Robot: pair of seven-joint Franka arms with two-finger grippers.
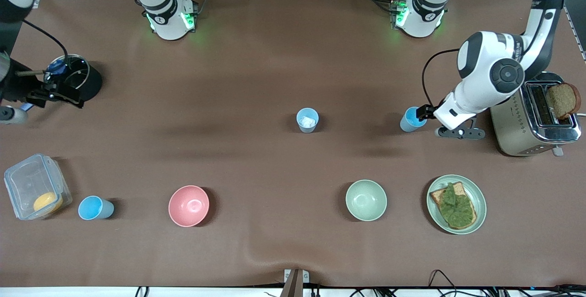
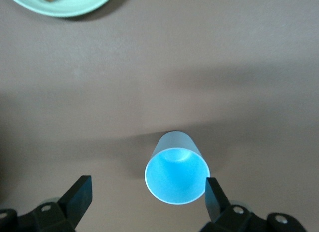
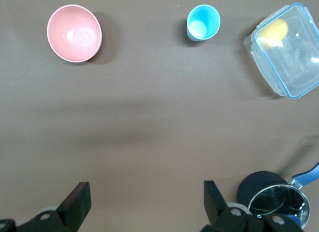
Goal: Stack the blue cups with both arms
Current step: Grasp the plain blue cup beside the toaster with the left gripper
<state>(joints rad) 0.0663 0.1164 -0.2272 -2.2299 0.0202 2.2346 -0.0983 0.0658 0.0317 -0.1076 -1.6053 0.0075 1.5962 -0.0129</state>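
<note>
Lowest in the front view, from the right arm's end: stood a clear lidded container [image 1: 36,186] with something orange-yellow inside, a blue cup [image 1: 94,207] just beside it, a pink bowl [image 1: 188,205], a pale green bowl [image 1: 366,200] and a green plate [image 1: 476,196] carrying toast topped with a green leaf. Stood farther from the camera, mid-table, a second blue cup [image 1: 307,120] with something white inside. Stood toward the left arm's end a third blue cup [image 1: 412,119], upright on the brown table [image 1: 256,72].

Hung the right gripper [image 3: 144,204] over the table near a black pot [image 1: 78,77] at the right arm's end, jaws spread wide, holding nothing. Moved the left gripper [image 2: 144,197] well above the third cup; in the left wrist view, jaws wide apart, the cup's rim between them, close to one fingertip [image 2: 212,189], well clear of the other. Nothing clamped.

Stood a steel toaster [image 1: 533,121] at the left arm's end, brown bread slice [image 1: 562,100] sticking out of a slot. Showed lettering on the left arm's link, too small to read with certainty.
</note>
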